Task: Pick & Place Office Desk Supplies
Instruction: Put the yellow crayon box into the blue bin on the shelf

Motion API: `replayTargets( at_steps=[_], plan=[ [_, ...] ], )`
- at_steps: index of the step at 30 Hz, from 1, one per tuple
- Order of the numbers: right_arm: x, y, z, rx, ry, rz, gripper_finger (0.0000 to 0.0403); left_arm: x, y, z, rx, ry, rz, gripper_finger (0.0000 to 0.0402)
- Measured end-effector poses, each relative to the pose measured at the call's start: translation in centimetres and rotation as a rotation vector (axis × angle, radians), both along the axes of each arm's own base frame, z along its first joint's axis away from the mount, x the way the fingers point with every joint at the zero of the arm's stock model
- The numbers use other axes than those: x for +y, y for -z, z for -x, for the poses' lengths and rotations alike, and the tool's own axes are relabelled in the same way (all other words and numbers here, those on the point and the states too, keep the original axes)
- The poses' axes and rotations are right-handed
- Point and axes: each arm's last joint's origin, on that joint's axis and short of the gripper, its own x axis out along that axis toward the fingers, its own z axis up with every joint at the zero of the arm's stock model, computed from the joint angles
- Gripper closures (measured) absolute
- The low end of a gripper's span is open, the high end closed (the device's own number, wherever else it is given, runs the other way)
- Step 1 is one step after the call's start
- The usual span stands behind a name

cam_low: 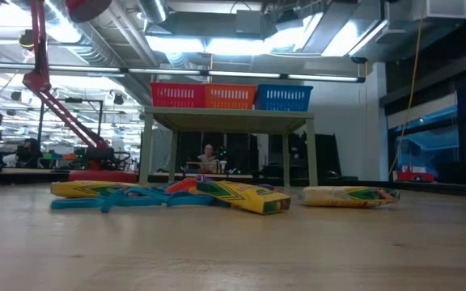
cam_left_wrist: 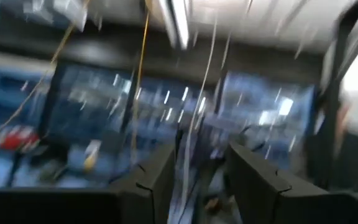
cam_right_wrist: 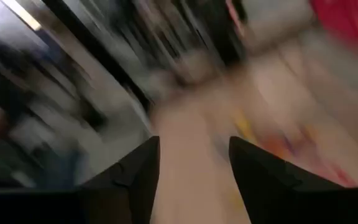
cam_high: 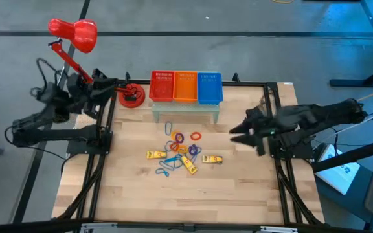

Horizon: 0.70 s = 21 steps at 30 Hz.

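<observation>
High view showed the office desk supplies (cam_high: pixel 181 154) lying in a loose cluster near the middle of the wooden worktop (cam_high: pixel 238 194), just in front of a small pale stand (cam_high: pixel 185 111) that carried a red basket (cam_high: pixel 162 86), an orange basket (cam_high: pixel 186 87) and a blue basket (cam_high: pixel 210 87) side by side. Within the cluster, yellow packets (cam_high: pixel 212 159) lay flat among blue wiry loops (cam_high: pixel 168 166) and thin orange, red and purple band loops (cam_high: pixel 195 136). A red desk lamp (cam_high: pixel 74 33) stood at the worktop's far left corner. The left gripper (cam_high: pixel 112 84) was held off the worktop's left edge near the lamp's base, its jaws apart and holding nothing in the left wrist view. The right gripper (cam_high: pixel 237 132) hovered over the worktop's right side, pointing toward the cluster but apart from it, its jaws likewise spread and empty. From the low view the packets and blue loops rested on the worktop, with the three baskets on the stand behind them.
</observation>
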Motion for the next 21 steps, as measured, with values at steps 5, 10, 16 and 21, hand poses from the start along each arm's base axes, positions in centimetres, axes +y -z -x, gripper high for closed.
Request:
replayTargets(
  at_steps=[5, 10, 16, 21],
  plan=[
    [2.7, 3.9, -2.6, 0.565, -0.186, 0.025, 0.0207, -0.2, -2.2, 0.9, 0.306, -0.051, 0.007, 0.0228],
    [6.5, 7.7, -5.5, 0.668, -0.400, 0.054, 0.0205, -0.6, -3.0, 3.2, 0.453, -0.075, 0.061, 0.0220],
    [9.7, 10.6, -7.8, 0.630, -0.505, 0.133, 0.0198, -1.0, -2.1, 4.5, 0.529, 0.003, 0.170, 0.0225],
    [9.2, 12.5, -9.3, 0.667, -0.388, 0.202, 0.0167, -1.1, -1.0, 3.9, 0.578, 0.047, 0.182, 0.0226]
  ],
)
